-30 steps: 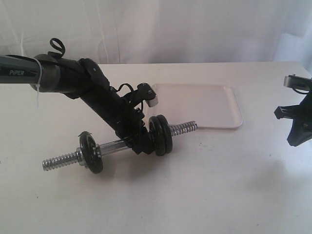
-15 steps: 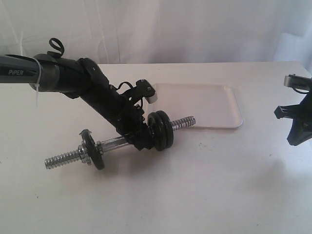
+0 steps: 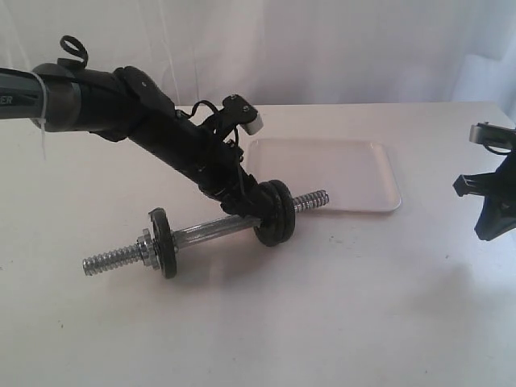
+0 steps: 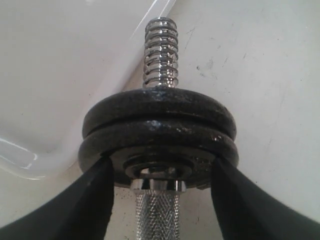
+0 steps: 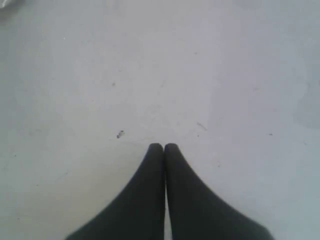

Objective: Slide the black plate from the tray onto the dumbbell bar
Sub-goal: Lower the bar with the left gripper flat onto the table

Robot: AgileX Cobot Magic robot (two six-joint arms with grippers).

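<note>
our left arm (image 3: 161, 133) slants down, left gripper (image 3: 244, 205) spread astride the dumbbell bar (image 3: 205, 233) behind the black plate (image 3: 276, 211) on it; right gripper (image 5: 164, 146) pressed together over the white worktop (image 3: 339, 314); white curtain (image 3: 322, 48) behind.

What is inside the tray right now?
The visible floor of the tray is bare white, with nothing lying on it. Its near left corner is hidden behind the left arm and the black discs on the dumbbell bar.

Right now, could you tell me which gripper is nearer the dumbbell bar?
Left. The left gripper has its fingers astride the dumbbell bar, against its black discs; the right gripper, fingers shut, hangs over the table far to the right.
</note>
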